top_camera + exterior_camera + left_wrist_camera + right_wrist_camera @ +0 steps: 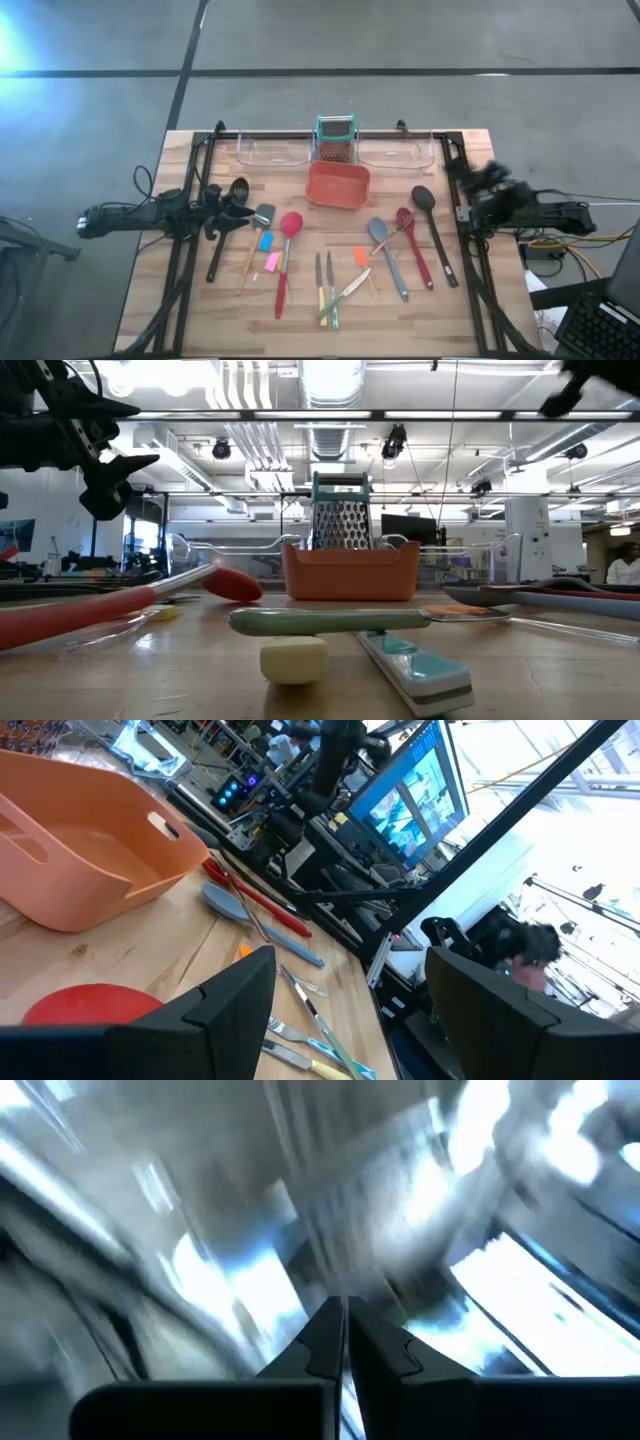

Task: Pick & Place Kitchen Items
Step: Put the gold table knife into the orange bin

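While scattered, utensils (pixel 330 265) mostly lie lengthwise front-to-back.

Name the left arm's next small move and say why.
Probably lower the open left gripper onto the black spoon right beneath it. The bin looks empty, all utensils lie on the table, and the right gripper is shut, off at the table's right edge.
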